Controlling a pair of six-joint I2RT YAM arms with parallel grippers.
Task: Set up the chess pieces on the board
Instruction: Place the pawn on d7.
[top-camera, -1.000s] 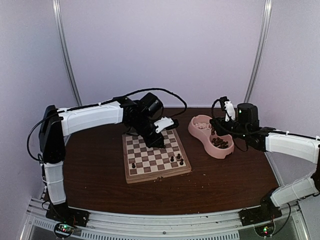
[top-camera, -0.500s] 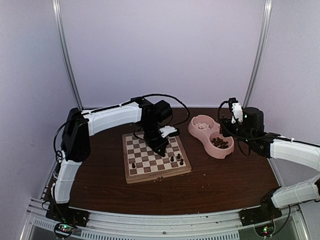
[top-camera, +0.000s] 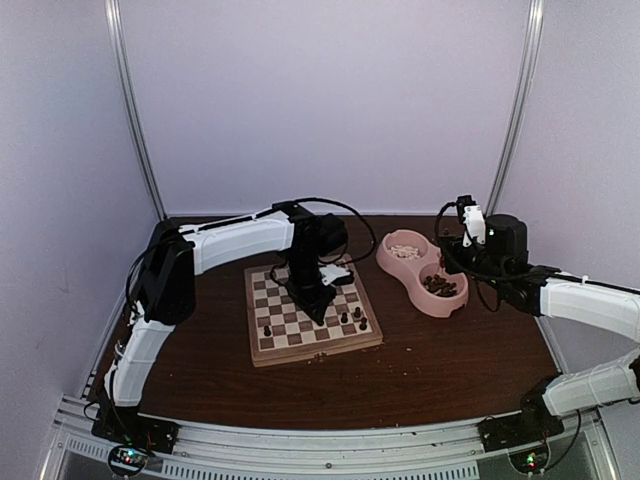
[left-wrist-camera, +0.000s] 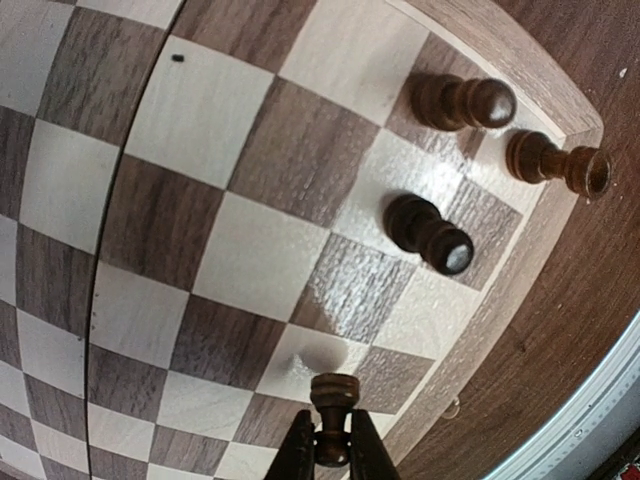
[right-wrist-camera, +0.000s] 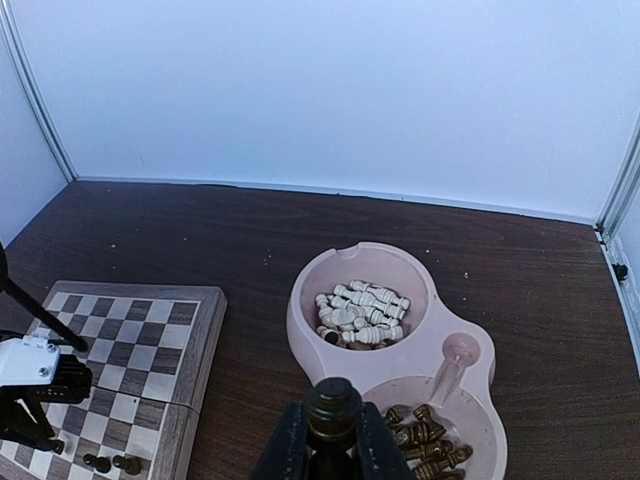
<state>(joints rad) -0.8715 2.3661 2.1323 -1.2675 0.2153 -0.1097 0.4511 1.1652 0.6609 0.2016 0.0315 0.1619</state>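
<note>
The board (top-camera: 277, 303) lies at the table's centre with several dark chess pieces (top-camera: 357, 316) near its right and front edges. My left gripper (top-camera: 316, 308) points down over the board's right half. In the left wrist view it (left-wrist-camera: 332, 428) is shut on a dark piece (left-wrist-camera: 333, 395) held just above a light square near the board (left-wrist-camera: 250, 250) edge. Three dark pieces (left-wrist-camera: 430, 232) stand in the corner. My right gripper (top-camera: 450, 262) hovers over the pink bowl. In the right wrist view it (right-wrist-camera: 332, 420) is shut on a dark piece (right-wrist-camera: 332, 400).
The pink double bowl (top-camera: 385, 262) stands right of the board. Its far cup holds cream-white pieces (right-wrist-camera: 360, 315) and its near cup holds dark pieces (right-wrist-camera: 430, 440). The bowl's rim (right-wrist-camera: 300, 310) lies close to the board's frame (right-wrist-camera: 205, 350). Walls enclose the table.
My left gripper has come down. My right gripper shifted a little sideways and then held still.
</note>
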